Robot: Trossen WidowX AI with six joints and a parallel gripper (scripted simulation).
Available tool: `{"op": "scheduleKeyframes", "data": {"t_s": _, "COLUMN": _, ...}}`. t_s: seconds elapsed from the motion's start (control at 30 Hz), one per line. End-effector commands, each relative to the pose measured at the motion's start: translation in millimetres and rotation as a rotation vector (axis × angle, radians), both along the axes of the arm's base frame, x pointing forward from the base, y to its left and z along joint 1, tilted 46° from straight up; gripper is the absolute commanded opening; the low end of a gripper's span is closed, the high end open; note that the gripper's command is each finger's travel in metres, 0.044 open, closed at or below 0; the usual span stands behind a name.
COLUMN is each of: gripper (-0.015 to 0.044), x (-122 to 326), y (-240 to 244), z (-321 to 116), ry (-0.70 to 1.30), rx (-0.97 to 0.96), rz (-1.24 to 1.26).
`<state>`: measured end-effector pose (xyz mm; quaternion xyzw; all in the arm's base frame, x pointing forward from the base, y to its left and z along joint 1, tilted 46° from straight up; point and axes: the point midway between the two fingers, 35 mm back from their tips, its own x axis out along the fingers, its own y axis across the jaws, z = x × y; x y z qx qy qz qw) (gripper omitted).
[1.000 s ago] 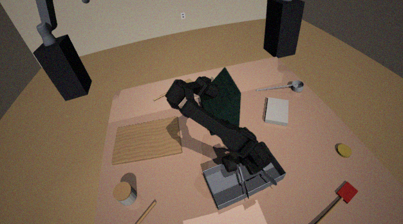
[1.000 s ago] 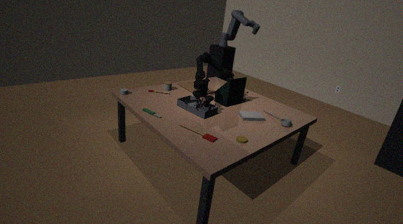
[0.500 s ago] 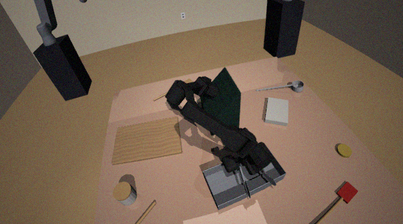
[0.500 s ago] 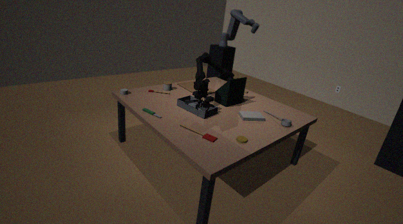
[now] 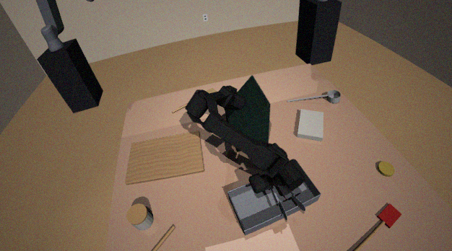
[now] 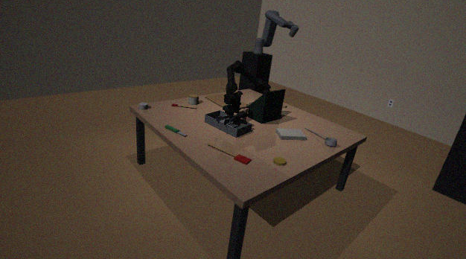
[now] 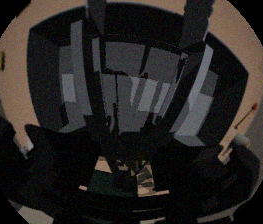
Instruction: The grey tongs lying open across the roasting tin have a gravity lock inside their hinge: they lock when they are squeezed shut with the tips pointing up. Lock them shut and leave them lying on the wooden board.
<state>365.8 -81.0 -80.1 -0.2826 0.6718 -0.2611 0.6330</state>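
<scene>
The grey tongs (image 5: 284, 212) (image 7: 98, 20) lie across the roasting tin (image 5: 260, 221) (image 6: 242, 131) (image 7: 42, 90), with their tips out over its front rim in the top view. Their two arms are partly apart. My gripper (image 5: 275, 187) (image 7: 128, 121) is down over the tin and half closed, with a finger against the outer side of each tong arm, so it is shut on the tongs. The hinge is hidden or too dark to tell. The wooden board (image 5: 164, 159) lies flat with nothing on it, left of the tin.
A dark green wedge-shaped block (image 5: 253, 112) (image 6: 266, 109) stands close behind the tin, beside the arm. A can with a tan top (image 5: 140, 217) stands at front left. A pale slab (image 5: 310, 124) (image 6: 291, 134) and a metal ladle (image 5: 333, 97) (image 6: 330, 141) lie at right.
</scene>
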Motion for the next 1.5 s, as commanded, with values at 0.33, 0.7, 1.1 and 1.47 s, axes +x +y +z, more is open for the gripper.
{"op": "scheduleKeyframes", "data": {"t_s": 0.33, "gripper": 0.0128, "x": 0.7, "y": -0.4, "z": 0.7, "ry": -0.004, "rx": -0.003, "rz": -0.001}}
{"op": "scheduleKeyframes", "data": {"t_s": 0.7, "gripper": 0.0055, "x": 0.7, "y": -0.4, "z": 0.7, "ry": -0.004, "rx": -0.003, "rz": -0.001}}
{"op": "scheduleKeyframes", "data": {"t_s": 1.1, "gripper": -0.0143, "x": 0.7, "y": -0.4, "z": 0.7, "ry": -0.004, "rx": -0.003, "rz": -0.001}}
{"op": "scheduleKeyframes", "data": {"t_s": 1.47, "gripper": -0.015, "x": 7.4, "y": 83.8, "z": 79.8, "ry": 0.006, "rx": -0.001, "rz": 0.003}}
